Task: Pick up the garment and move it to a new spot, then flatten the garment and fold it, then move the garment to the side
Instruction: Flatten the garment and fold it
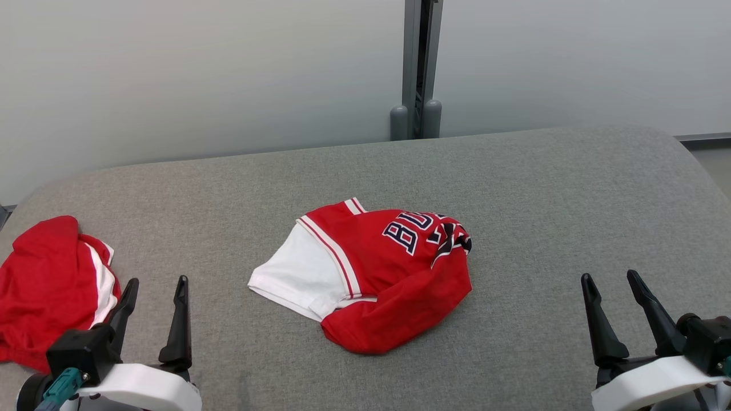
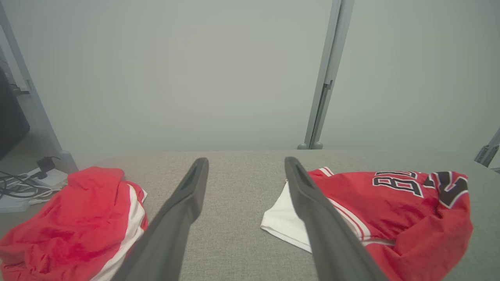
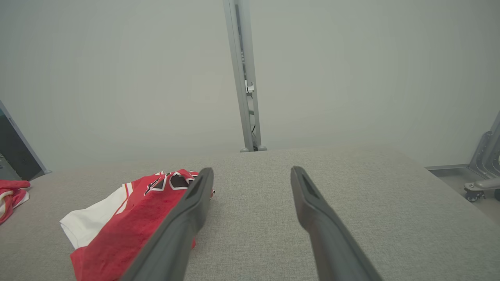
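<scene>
Crumpled red-and-white fabric jersey (image 1: pixel 371 279) lies mid grey padded table (image 1: pixel 542 188), at 1 o'clock from left gripper (image 1: pixel 158 279) and 11 o'clock from right gripper (image 1: pixel 609 275), both spread wide and empty; probably light, limp, slippery, so pinch white sleeve hem.

Look at the jersey (image 1: pixel 377 279) in the middle: thin, slick sports cloth, red with a faint sheen, and a white panel that reads softer and matt. Whether the lettering is stitched or printed, I can't tell. The table top (image 1: pixel 542 188) is covered in grey woven fabric, coarse, almost felt-like, with no shine at all. The second red garment (image 1: pixel 45 279) has the same smooth synthetic look. On the left gripper (image 1: pixel 158 281) and right gripper (image 1: pixel 610 276) the dark fingers (image 1: pixel 179 325) are matt, like moulded plastic or rubber. The white shells (image 1: pixel 143 385) behind them are smooth, slightly glossy plastic. At the back are pale matt wall panels (image 1: pixel 200 74) and a grey post (image 1: pixel 420 63), seemingly satin-painted metal.
</scene>
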### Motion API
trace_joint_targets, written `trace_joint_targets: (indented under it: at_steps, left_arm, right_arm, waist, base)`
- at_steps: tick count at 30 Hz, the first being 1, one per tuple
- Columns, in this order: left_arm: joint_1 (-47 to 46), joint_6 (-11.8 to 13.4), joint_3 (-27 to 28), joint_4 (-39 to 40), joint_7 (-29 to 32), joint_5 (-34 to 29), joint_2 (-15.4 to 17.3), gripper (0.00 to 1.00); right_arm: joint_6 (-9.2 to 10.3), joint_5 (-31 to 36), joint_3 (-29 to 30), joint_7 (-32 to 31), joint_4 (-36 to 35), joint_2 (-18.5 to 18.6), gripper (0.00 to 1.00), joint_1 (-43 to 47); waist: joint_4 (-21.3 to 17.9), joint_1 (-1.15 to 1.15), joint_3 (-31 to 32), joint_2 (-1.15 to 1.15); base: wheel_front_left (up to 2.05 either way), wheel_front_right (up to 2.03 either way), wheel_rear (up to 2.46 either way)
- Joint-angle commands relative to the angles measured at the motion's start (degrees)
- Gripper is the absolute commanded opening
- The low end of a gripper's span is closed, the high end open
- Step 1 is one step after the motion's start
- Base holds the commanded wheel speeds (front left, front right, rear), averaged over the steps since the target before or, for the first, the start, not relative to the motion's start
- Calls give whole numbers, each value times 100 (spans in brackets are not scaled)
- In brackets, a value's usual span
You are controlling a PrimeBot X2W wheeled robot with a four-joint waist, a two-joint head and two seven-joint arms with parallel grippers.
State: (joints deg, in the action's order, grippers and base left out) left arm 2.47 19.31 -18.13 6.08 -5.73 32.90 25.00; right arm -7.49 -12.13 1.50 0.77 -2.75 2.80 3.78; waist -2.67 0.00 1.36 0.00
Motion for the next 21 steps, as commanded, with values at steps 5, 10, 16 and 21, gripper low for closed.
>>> trace_joint_targets:
  at_steps: [5, 10, 16, 21]
  left_arm:
    - [-3, 38, -4, 0, 13, 24, 49, 100]
    - [9, 51, -12, 4, 19, 29, 57, 100]
    - [7, 73, -23, 11, 3, 23, 66, 100]
    - [-138, -1, -94, 3, 27, -21, 68, 100]
  right_arm:
    - [-1, -16, 20, 27, -14, 23, 100, -21]
    - [-1, -22, 18, 30, -8, 23, 100, -35]
    - [-1, -40, -51, 43, 27, 24, 100, -54]
    - [-1, -13, -120, 41, 11, 19, 100, -88]
  waist:
    - [11, 0, 7, 0]
    - [17, 0, 16, 0]
    - [28, 0, 9, 0]
    - [210, 0, -24, 0]
  base:
    - [0, 0, 0]
    - [0, 0, 0]
    - [0, 0, 0]
    - [0, 0, 0]
